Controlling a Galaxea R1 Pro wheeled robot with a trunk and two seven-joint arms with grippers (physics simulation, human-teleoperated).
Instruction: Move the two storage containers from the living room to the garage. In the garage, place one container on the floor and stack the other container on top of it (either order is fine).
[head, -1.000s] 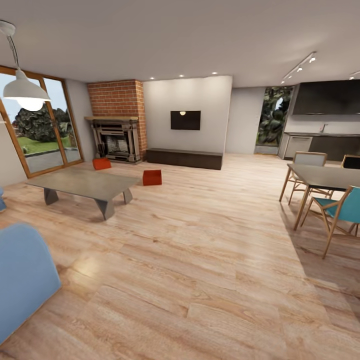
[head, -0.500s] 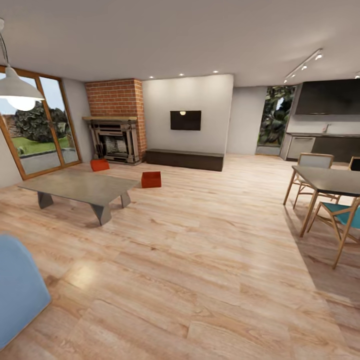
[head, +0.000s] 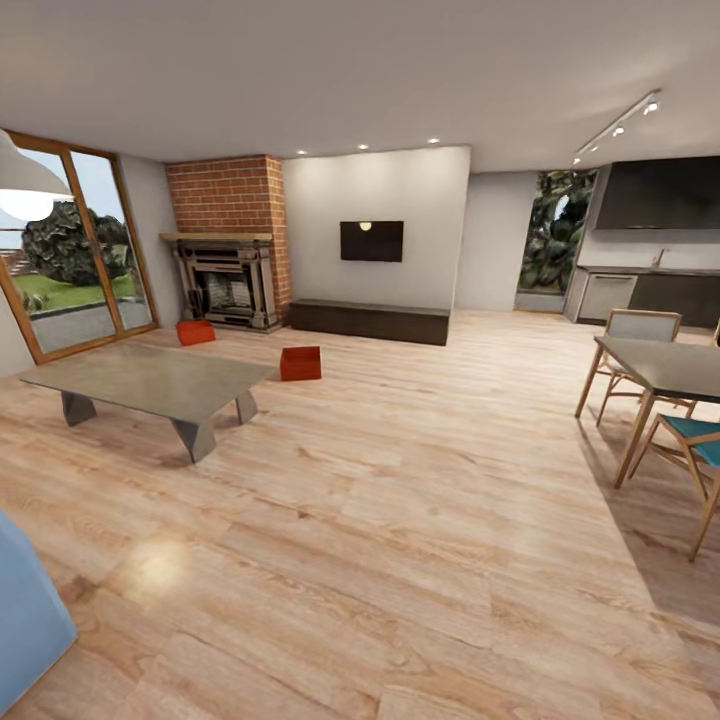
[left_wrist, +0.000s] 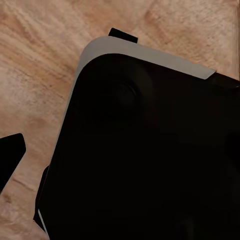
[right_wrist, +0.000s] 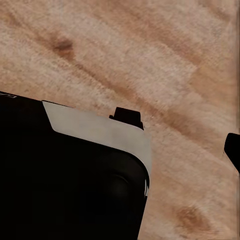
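- From my wrist cameras, the robot's dark base (left_wrist: 150, 150) blocks most of the plank floor (right_wrist: 150, 60); I cannot tell either gripper's state.
- Farther off, one storage container (head: 301, 363) sits beyond the coffee table (head: 150, 380).
- Farthest, another container (head: 195, 332) lies before the fireplace (head: 228, 283).

Two orange-red open-top storage containers on light wood plank floor (head: 400, 520) of living room, well apart. Nearer container (head: 301, 363): rectangular, upright, out in open floor just past corner of low grey table (head: 150, 378), in front of long dark bench (head: 370, 320). Farther container (head: 196, 332): same type, upright, turned at slight angle, by base of fireplace (head: 228, 285) under brick chimney (head: 228, 195). Contents not discernible at this range.
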